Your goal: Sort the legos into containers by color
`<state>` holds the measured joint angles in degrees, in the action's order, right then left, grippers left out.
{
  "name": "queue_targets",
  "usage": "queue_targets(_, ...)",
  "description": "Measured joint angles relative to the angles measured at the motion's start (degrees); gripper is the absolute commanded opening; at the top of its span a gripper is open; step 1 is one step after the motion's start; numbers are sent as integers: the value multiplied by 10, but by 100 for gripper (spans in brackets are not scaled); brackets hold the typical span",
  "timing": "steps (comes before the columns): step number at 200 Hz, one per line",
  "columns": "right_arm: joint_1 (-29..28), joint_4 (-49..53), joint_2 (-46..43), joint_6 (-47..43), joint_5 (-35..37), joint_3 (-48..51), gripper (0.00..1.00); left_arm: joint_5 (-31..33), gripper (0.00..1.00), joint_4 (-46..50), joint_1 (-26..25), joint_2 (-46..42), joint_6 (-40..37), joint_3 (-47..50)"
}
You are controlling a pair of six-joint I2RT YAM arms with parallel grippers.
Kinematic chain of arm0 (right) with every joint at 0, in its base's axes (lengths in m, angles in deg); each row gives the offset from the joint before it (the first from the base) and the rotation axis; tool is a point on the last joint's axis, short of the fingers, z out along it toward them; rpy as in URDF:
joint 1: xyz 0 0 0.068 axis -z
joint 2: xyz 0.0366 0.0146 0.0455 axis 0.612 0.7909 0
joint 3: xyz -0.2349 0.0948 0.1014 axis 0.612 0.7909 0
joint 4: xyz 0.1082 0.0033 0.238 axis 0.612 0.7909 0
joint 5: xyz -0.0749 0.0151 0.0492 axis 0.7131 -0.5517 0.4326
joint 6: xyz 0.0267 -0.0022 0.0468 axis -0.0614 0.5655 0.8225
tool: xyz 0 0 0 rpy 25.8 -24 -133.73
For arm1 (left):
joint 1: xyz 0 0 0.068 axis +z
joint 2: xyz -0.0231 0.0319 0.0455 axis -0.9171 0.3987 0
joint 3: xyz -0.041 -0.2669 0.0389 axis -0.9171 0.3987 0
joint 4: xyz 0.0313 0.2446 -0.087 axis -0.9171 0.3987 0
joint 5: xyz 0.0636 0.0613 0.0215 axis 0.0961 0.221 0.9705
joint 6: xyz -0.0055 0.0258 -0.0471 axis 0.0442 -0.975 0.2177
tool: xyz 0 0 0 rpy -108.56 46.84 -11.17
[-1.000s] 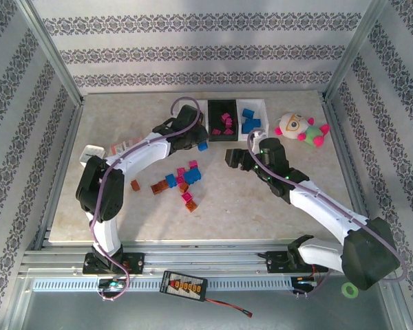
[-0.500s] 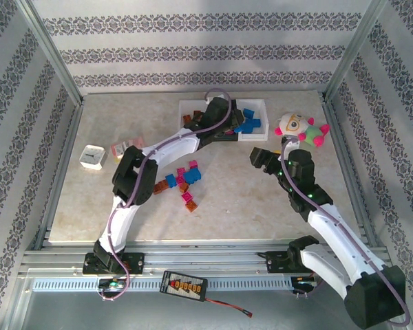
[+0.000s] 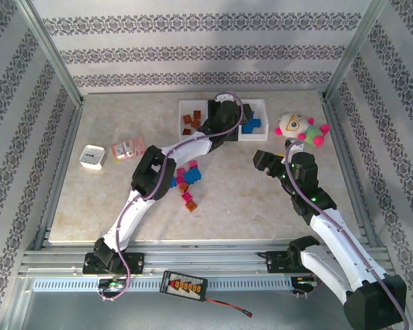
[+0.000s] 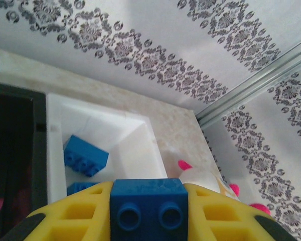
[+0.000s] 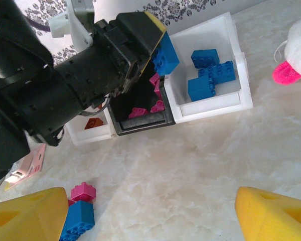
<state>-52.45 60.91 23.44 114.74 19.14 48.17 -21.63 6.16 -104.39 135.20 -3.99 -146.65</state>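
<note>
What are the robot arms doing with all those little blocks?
They are sorting bricks by colour. The left gripper has its jaws shut on a blue brick and holds it over the bins, near the white bin that has more blue ones. The black bin holds pink ones, and the other white bin holds brown ones. The right gripper hangs open and empty over the table. A little pile of loose bricks waits on the table.

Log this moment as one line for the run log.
left hand: shut on blue lego, raised by the edge of the white bin of blue legos | right hand: open, empty, over table
</note>
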Motion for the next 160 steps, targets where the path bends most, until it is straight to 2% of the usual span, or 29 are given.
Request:
queue_targets(45,0,2,-8,2,0,3,86,16,18,19,0,93,-29,-157)
queue_targets(75,0,9,-19,2,0,9,87,26,27,40,0,138,-41,-229)
queue_targets(84,0,12,-21,3,0,9,87,27,35,45,0,142,-44,-234)
queue_targets(98,0,13,-23,3,0,9,87,27,56,53,0,145,-51,-235)
queue_targets(115,0,14,-23,4,0,9,87,27,74,59,0,145,-62,-235)
queue_targets(139,0,15,-23,5,-1,9,87,25,89,58,0,145,-80,-234)
queue_targets(160,0,15,-22,4,-5,9,87,23,96,56,0,119,-96,-191)
